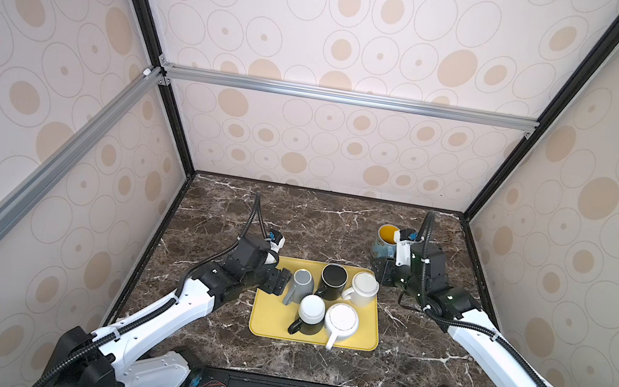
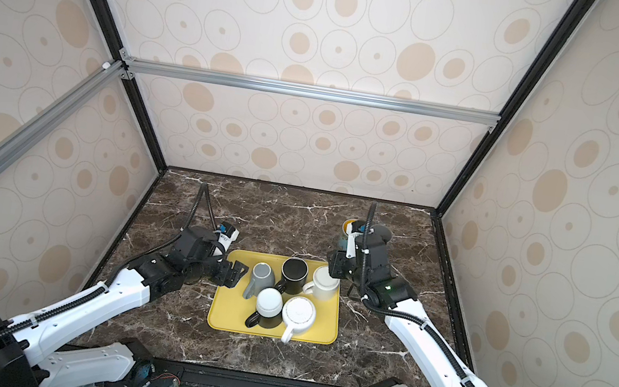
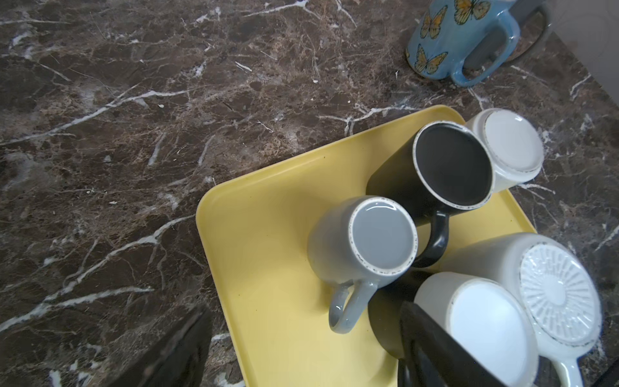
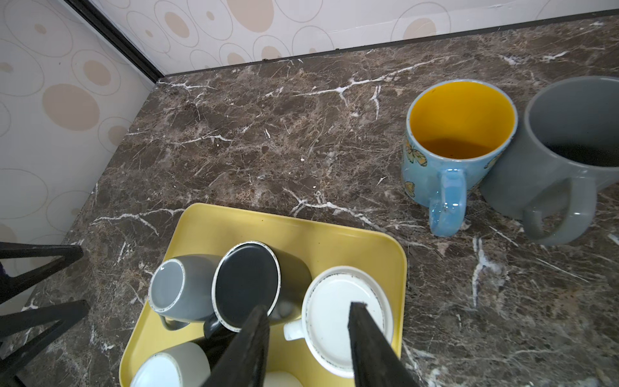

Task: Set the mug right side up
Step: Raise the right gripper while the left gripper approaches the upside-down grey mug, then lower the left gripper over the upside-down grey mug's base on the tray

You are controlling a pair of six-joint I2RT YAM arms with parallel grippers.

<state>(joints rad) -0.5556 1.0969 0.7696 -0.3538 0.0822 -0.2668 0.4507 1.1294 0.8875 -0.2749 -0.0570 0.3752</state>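
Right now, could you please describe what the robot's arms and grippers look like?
The left arm and right arm have white shells with black joints, and black ribbed cables run along them. The left gripper and right gripper are black, each with two flat, dark fingers. A small white-and-blue camera sits at each wrist.

Item, pair: left arm (image 1: pixel 172 307) and right arm (image 1: pixel 485 348), each with white moulded link shells dotted with small dark screw holes, black joint housings and bulky black shoulder blocks. Fittings: black corrugated cable conduit (image 1: pixel 427 228) held by white ties, a boxy black wrist module bearing a white camera mount (image 1: pixel 276 238) with a blue part, and a small green light (image 2: pixel 388 287) on the right arm's black elbow housing. Ends: left gripper (image 2: pixel 237 275) and right gripper (image 4: pixel 310 306), matte black, with flat tapering fingers (image 4: pixel 371 345).
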